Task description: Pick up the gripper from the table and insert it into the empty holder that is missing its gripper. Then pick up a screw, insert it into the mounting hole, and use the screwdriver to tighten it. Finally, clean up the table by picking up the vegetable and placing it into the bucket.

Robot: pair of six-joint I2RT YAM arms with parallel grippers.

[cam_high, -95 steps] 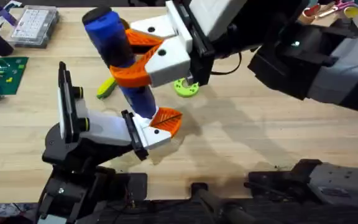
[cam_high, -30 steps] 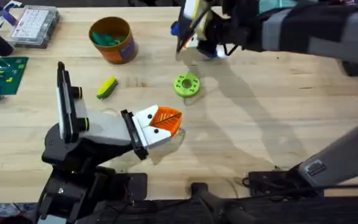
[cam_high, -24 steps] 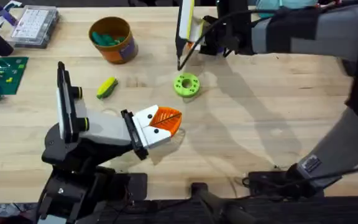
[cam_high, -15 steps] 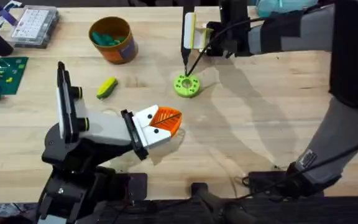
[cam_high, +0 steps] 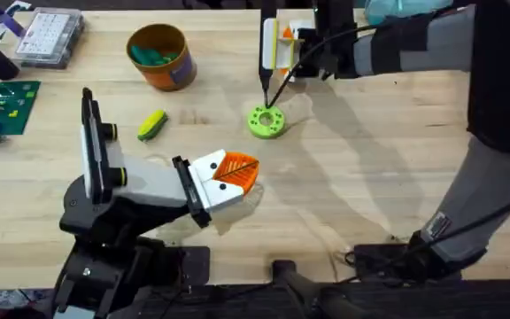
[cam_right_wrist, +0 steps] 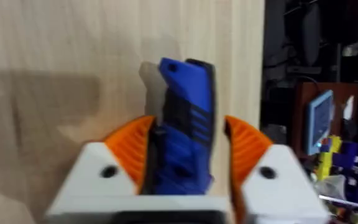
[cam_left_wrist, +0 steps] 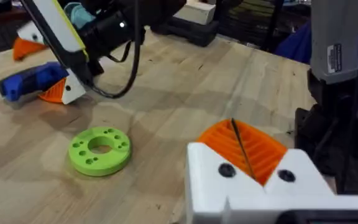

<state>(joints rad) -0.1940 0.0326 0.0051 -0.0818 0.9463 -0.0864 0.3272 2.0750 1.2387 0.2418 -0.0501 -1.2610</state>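
open table (cam_high: 361,177) right of the green ring (cam_high: 266,121)

Right end effector (cam_right_wrist: 180,155) far across table, pads open around screwdriver (cam_right_wrist: 182,118). Left end effector (cam_left_wrist: 253,155) low, pads together.

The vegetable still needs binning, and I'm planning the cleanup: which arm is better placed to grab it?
Left, probably. The left gripper sits shut and empty on the table near the vegetable and the bucket. The right gripper is at the far edge, open around the screwdriver.
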